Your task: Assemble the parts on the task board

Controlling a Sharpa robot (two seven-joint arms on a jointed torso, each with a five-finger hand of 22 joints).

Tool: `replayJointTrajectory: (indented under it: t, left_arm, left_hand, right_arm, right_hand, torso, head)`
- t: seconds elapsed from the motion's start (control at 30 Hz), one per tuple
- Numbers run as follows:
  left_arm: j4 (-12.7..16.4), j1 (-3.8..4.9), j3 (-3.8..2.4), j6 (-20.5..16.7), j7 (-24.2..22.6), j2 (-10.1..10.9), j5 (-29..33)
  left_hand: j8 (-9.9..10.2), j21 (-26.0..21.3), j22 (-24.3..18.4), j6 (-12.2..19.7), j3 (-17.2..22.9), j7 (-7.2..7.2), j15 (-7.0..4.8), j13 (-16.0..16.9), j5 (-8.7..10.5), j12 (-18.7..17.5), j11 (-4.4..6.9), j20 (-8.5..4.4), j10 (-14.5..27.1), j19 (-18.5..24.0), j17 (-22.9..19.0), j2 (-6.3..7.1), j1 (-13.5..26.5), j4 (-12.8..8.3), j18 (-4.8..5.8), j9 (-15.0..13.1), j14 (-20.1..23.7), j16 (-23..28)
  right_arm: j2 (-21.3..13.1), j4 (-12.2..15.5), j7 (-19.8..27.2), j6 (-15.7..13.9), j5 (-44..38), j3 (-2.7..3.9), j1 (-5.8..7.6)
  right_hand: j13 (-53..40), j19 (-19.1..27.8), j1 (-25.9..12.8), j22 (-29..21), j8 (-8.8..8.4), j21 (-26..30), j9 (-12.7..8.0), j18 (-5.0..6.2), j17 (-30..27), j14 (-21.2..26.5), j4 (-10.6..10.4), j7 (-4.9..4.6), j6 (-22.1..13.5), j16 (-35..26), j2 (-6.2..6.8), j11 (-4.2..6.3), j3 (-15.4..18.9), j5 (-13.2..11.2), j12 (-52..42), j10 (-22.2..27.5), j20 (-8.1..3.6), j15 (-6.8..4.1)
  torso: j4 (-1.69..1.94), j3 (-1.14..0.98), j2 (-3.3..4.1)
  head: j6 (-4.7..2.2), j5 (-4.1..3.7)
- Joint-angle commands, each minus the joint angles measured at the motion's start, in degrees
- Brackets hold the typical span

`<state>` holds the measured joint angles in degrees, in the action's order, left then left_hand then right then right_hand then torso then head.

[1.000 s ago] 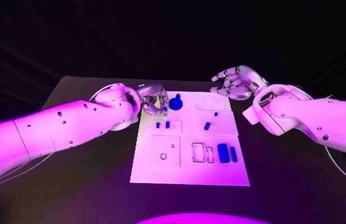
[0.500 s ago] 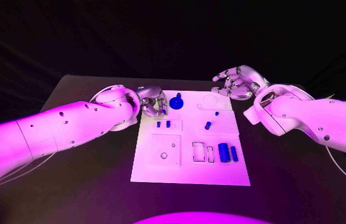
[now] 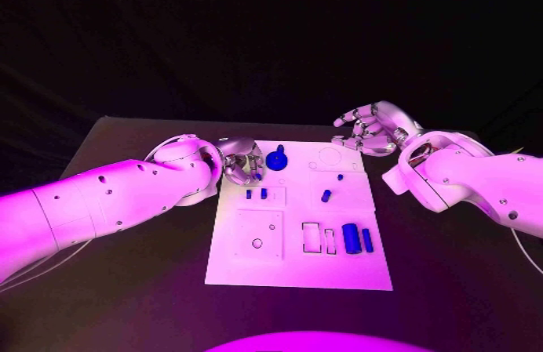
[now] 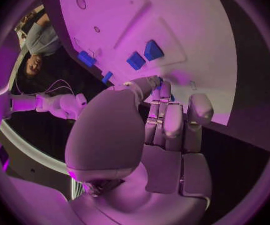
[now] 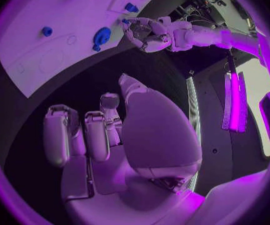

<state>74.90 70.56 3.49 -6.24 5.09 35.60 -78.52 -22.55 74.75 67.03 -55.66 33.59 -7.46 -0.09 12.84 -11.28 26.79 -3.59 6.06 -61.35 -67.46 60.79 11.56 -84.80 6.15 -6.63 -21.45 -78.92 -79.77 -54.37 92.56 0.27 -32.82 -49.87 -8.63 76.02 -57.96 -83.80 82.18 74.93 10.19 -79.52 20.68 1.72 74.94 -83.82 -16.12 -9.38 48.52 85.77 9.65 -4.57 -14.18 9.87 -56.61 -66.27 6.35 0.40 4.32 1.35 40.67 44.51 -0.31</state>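
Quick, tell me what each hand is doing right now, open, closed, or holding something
Left hand: fingers curled at the board's far left edge; whether they hold a blue part cannot be told.
Right hand: open, holding nothing, off the board's far right corner.

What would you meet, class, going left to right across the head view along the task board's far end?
Left hand → blue round part → empty circular recess → right hand.
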Motion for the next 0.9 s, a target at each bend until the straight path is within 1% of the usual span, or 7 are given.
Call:
replayJointTrajectory:
  t: [0.03, 0.33, 0.67, 0.9]
  left_arm:
    - [0.05, -0.14, 0.06, 0.94, -0.13, -0.22, 0.35]
    - [-0.28, -0.15, 0.06, 0.32, 0.73, -0.44, -0.15]
    - [-0.62, -0.15, 0.06, 0.61, 1.64, -0.62, -0.35]
    - [-0.73, -0.14, 0.05, 0.62, 2.04, -0.75, -0.36]
  left_hand:
    - [-0.28, 0.29, 0.01, -0.47, 0.1, -0.11, 0.11, -0.05, -0.16, -0.15, -0.11, 0.09, -0.32, -0.22, -0.05, 0.13, 0.64, -0.32, 0.46, -0.08, -0.23, -0.02]
    - [-0.21, 0.32, 0.08, -0.58, 0.12, -0.1, 0.1, -0.03, -0.14, -0.24, -0.07, 0.1, -0.51, -0.25, -0.01, 0.11, 0.68, -0.42, 0.47, -0.08, -0.25, -0.04]
    - [-0.16, 0.35, 0.15, -0.84, 0.02, -0.06, 0.07, 0.06, -0.03, -0.33, -0.03, 0.11, -0.79, -0.29, 0.13, 0.12, 0.95, -0.47, 0.48, -0.11, -0.34, -0.1]
    - [-0.16, 0.35, 0.15, -0.84, 0.02, -0.06, 0.07, 0.06, -0.03, -0.33, -0.03, 0.11, -0.79, -0.29, 0.13, 0.12, 0.95, -0.47, 0.48, -0.11, -0.34, -0.1]
  right_arm:
    - [0.01, 0.1, 0.55, 0.32, -0.3, 0.01, -0.03]
    - [0.0, 0.16, 0.54, 0.32, -0.31, 0.01, -0.03]
    - [-0.02, 0.19, 0.51, 0.35, -0.31, 0.01, -0.03]
    - [-0.01, 0.19, 0.47, 0.38, -0.31, 0.01, -0.03]
  right_hand:
    - [0.06, -1.27, -0.05, 8.22, 0.23, 0.26, -0.07, 0.81, 7.2, -3.99, -0.1, -0.12, 0.07, -0.26, 0.3, 0.15, -0.35, 0.34, 0.2, 0.11, -0.39, -0.37]
    - [0.06, -1.27, -0.05, 8.22, 0.23, 0.26, -0.07, 0.81, 7.2, -3.99, -0.1, -0.12, 0.07, -0.26, 0.3, 0.15, -0.35, 0.34, 0.2, 0.11, -0.39, -0.37]
    - [0.06, -1.27, -0.05, 8.22, 0.23, 0.26, -0.07, 0.81, 7.2, -3.99, -0.1, -0.12, 0.07, -0.26, 0.3, 0.15, -0.35, 0.34, 0.2, 0.11, -0.39, -0.37]
    - [0.34, -1.3, -0.22, 8.19, 0.4, 0.33, -0.07, 0.81, 7.26, -4.03, -0.09, -0.08, 0.06, -0.26, 0.38, 0.19, -0.56, 0.33, 0.3, -0.15, -0.44, -0.41]
  torso:
    - [-0.02, 0.0, 0.02]
    - [0.01, 0.02, -0.02]
    - [0.0, 0.04, 0.01]
    - [-0.01, 0.02, -0.01]
  head:
    - [0.05, -0.04]
    - [0.1, -0.11]
    - [0.18, -0.2]
    - [0.25, -0.24]
